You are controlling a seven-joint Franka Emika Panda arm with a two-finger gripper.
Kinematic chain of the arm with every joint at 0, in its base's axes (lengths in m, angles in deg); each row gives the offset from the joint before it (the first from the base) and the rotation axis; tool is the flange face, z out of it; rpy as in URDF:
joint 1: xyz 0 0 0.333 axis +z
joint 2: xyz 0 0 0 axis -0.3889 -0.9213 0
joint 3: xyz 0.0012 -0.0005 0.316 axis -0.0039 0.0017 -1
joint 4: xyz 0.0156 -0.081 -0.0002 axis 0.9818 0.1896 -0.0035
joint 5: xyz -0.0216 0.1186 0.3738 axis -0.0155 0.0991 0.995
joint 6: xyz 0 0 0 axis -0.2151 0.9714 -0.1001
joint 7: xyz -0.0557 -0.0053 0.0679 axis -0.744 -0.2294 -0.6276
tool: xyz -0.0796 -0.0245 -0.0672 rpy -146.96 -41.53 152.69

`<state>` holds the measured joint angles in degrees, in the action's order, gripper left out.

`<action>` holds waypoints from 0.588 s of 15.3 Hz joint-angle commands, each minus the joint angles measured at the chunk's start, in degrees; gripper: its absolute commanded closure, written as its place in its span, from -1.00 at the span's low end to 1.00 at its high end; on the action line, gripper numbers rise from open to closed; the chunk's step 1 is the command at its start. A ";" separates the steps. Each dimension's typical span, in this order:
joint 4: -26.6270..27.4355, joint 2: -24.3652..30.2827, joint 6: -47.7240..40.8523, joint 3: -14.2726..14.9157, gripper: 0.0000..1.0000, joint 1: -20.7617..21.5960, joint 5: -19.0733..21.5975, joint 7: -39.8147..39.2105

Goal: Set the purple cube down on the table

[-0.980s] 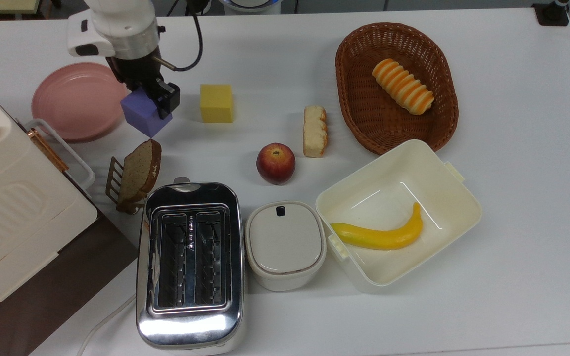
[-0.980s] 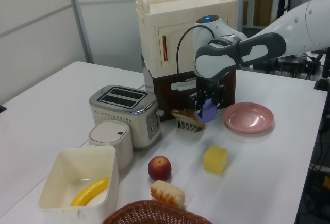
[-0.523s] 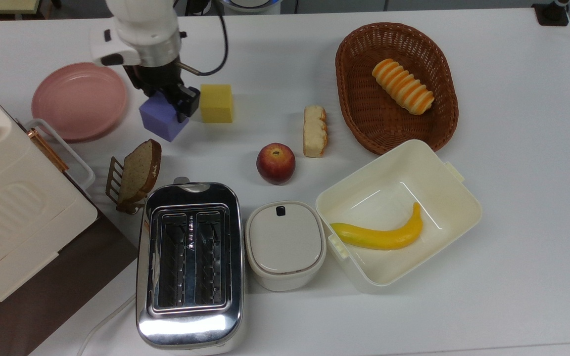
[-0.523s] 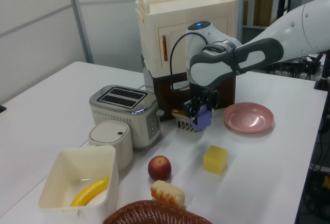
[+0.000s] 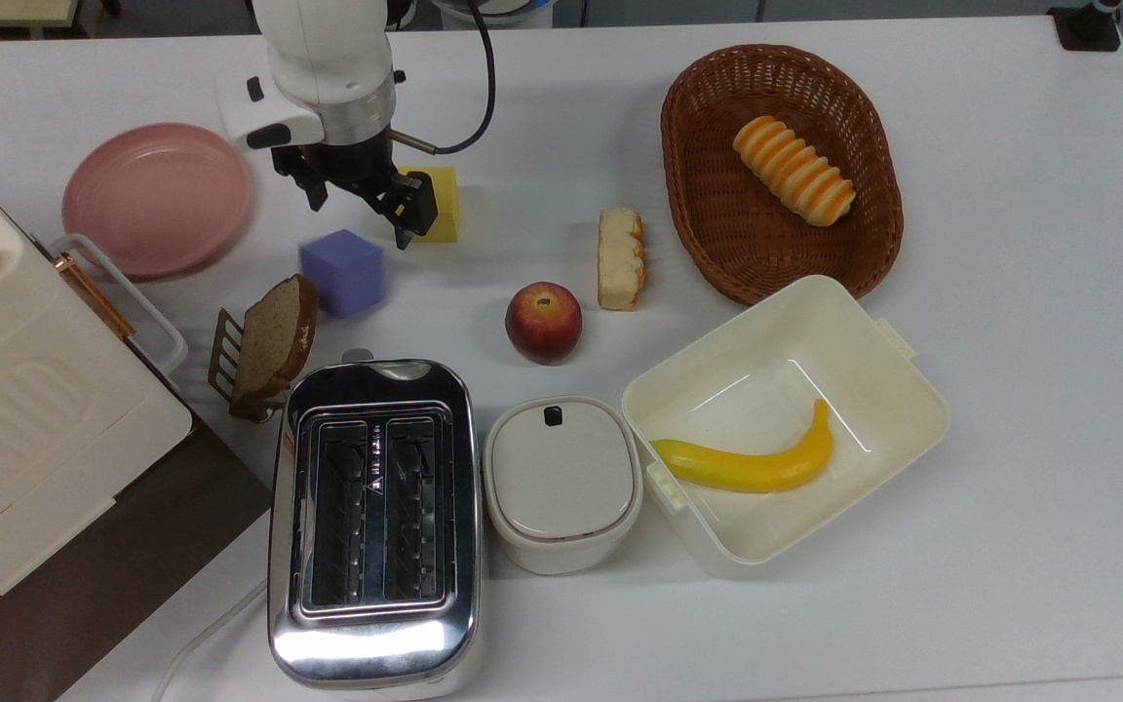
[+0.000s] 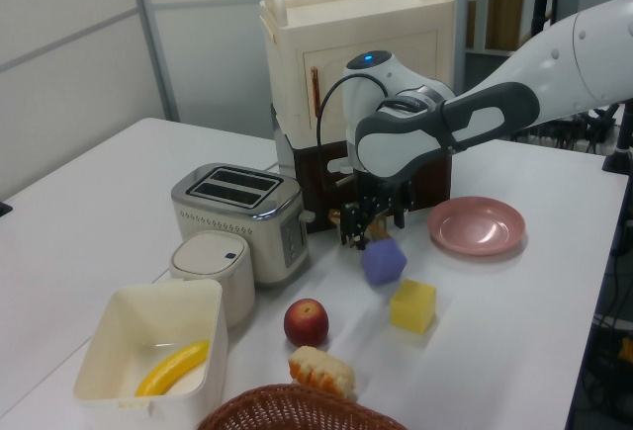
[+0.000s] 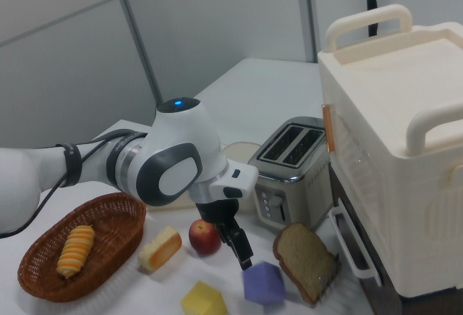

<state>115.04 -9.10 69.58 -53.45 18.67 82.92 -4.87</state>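
The purple cube [image 5: 343,272] is free of my gripper [image 5: 359,210], tilted on a corner on or just above the white table [image 5: 1010,292]. It lies between the toast rack and the yellow cube [image 5: 440,210]. In the left view the purple cube [image 6: 382,261] sits just below the open gripper [image 6: 374,232], apart from both fingers. In the right view the purple cube [image 7: 265,283] lies beside the bread slice, under one black finger [image 7: 241,252]. Nothing is between the jaws.
A pink plate [image 5: 157,200] lies at the top view's left. A bread slice [image 5: 274,336] in a rack and a toaster [image 5: 374,517] stand near the cube. An apple [image 5: 543,322], a bread piece [image 5: 619,257], a basket [image 5: 878,244] and a lunch box [image 5: 903,409] lie to the top view's right.
The gripper carried the purple cube from beside the pink plate toward the top view's right, then opened. The cube has dropped away from the fingers and tipped over.
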 commanded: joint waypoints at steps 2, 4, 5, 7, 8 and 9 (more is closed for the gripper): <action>-0.08 -0.41 -0.32 -1.67 -1.00 0.35 -0.16 -0.46; -1.13 -0.41 -0.41 -1.58 -1.00 -0.09 -2.18 -4.57; -1.74 0.11 -0.93 -1.24 -1.00 -0.35 -2.01 -6.86; -2.10 3.00 -1.28 -1.06 -1.00 -1.67 -1.75 -9.86; -2.19 3.80 -1.28 -1.06 -1.00 -2.02 -1.75 -9.95; -3.67 4.59 -2.50 -1.06 -1.00 -2.37 -1.66 -9.61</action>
<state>112.34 -8.13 69.58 -54.65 17.08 81.59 -12.88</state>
